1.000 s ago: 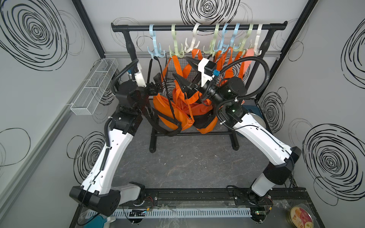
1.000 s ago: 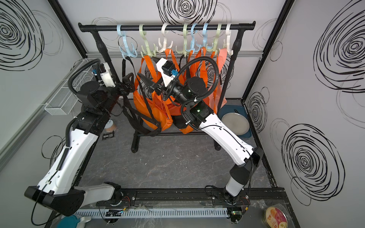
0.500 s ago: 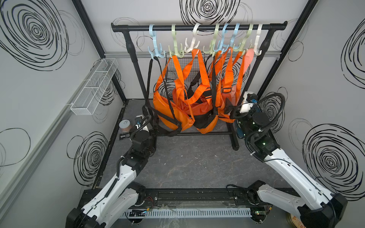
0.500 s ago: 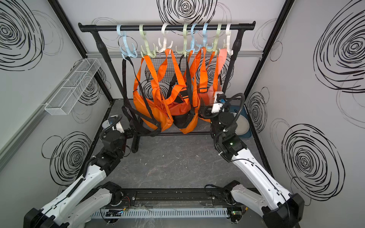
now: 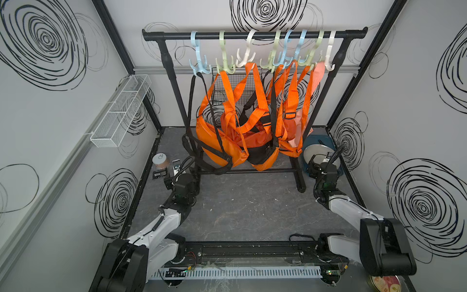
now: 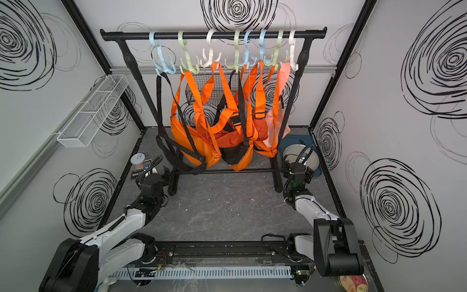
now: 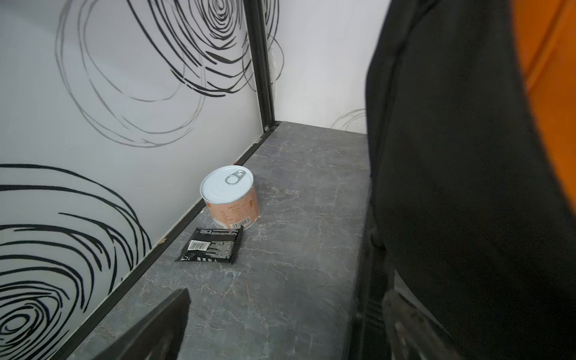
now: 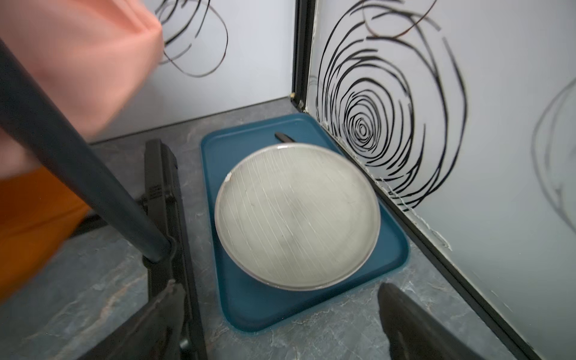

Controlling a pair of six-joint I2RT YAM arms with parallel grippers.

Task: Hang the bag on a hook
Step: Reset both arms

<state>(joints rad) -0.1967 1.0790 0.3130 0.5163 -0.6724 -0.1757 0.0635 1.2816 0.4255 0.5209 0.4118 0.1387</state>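
Observation:
Several orange bags (image 5: 219, 144) (image 6: 197, 141) hang by orange and black straps from pastel hooks (image 5: 225, 64) on the black rack bar (image 5: 252, 35) in both top views. My left gripper (image 5: 170, 177) (image 7: 286, 293) sits low by the rack's left foot, open and empty. A black strap (image 7: 452, 187) and orange fabric (image 7: 554, 93) hang close beside it. My right gripper (image 5: 314, 164) (image 8: 280, 285) is low by the rack's right post (image 8: 78, 162), open and empty. A salmon bag (image 8: 78, 62) hangs beside it.
A can (image 5: 160, 161) (image 7: 230, 196) and a black packet (image 7: 212, 246) lie by the left wall. A grey plate (image 8: 296, 215) rests on a blue tray (image 8: 311, 308) in the back right corner. Wire baskets sit on the left wall (image 5: 121, 111) and behind the rack (image 5: 235, 88).
Both arms have dropped from the straps up by the hooks to low over the floor at either end of the rack. The bags hang free.

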